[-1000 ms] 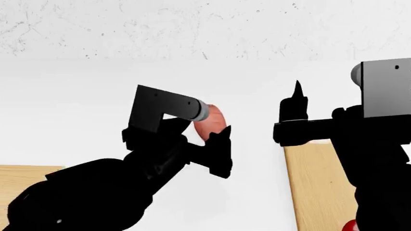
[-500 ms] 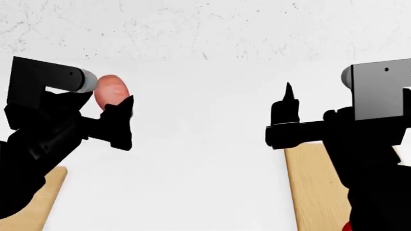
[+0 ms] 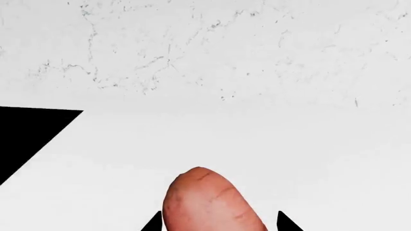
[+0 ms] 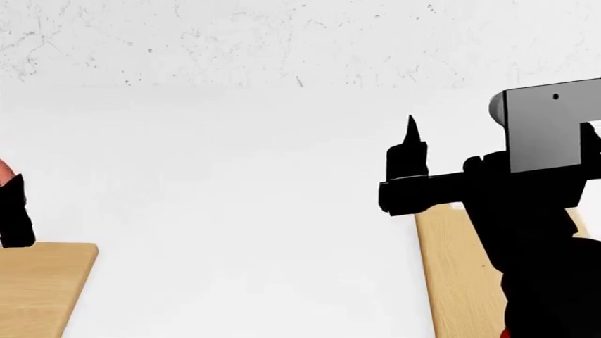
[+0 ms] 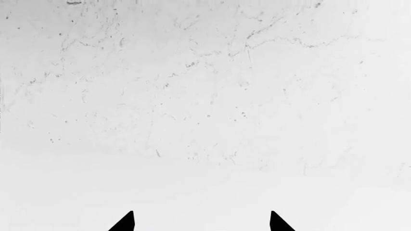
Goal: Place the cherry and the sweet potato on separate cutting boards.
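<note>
My left gripper (image 3: 220, 224) is shut on the sweet potato (image 3: 209, 199), a matte reddish-pink tuber sticking out between the two black fingertips. In the head view this gripper (image 4: 11, 211) shows only at the far left edge, just above the far edge of the left cutting board (image 4: 42, 282). My right gripper (image 5: 201, 224) is open and empty; in the head view it (image 4: 413, 172) hangs above the far end of the right cutting board (image 4: 455, 274). The cherry is hidden behind the right arm, apart from perhaps a red sliver at the bottom edge.
A white marbled wall (image 4: 281, 42) stands behind the white tabletop (image 4: 244, 211). A black shape (image 3: 26, 134) shows in the left wrist view. My right arm (image 4: 545, 246) covers much of the right board.
My left gripper has carried the sweet potato from the middle far to the left, almost out of the head view, over the left board. The right gripper has drifted slightly left.
</note>
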### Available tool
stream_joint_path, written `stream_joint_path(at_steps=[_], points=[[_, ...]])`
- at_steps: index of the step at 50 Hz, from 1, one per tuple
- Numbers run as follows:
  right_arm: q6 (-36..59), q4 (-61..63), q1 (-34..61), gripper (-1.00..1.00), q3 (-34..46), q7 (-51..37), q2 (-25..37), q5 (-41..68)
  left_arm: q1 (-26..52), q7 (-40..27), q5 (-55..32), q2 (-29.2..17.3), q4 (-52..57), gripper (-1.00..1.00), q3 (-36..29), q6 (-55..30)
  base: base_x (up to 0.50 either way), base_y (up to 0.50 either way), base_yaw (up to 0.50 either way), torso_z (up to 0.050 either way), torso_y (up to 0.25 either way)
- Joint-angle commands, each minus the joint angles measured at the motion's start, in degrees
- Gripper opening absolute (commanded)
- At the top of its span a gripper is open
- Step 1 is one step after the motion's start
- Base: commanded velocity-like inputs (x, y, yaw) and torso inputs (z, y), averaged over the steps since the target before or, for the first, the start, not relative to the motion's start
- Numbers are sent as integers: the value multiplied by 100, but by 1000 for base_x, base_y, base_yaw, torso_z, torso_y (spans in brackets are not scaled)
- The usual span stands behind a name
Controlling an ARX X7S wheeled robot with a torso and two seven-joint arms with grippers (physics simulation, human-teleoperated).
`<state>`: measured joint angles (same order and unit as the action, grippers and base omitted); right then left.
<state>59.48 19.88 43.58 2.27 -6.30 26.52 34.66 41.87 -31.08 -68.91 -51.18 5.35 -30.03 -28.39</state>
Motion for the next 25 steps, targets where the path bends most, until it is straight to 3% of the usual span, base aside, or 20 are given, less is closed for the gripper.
stream_joint_path(at_steps=[1,11,20,25], points=[[-61,-41,-17,100,72,6,-32,-10,-604,-110,-76,-331,19,-100,176,365,0,0,0,0,0],[-96,-78,-35,100,122,11,-37,-17,-1111,-41,-26,-193,-100,-100,158,705,0,0,0,0,0],[-124,-120,-21,100,157,7,-42,-27,-1564,-53,-49,-456,97,-100,232,898,0,0,0,0,0],[-149,-126,-73,100,175,14,-40,-26,-1683,-9,19,-382,-12,-100,187,975,0,0,0,0,0]])
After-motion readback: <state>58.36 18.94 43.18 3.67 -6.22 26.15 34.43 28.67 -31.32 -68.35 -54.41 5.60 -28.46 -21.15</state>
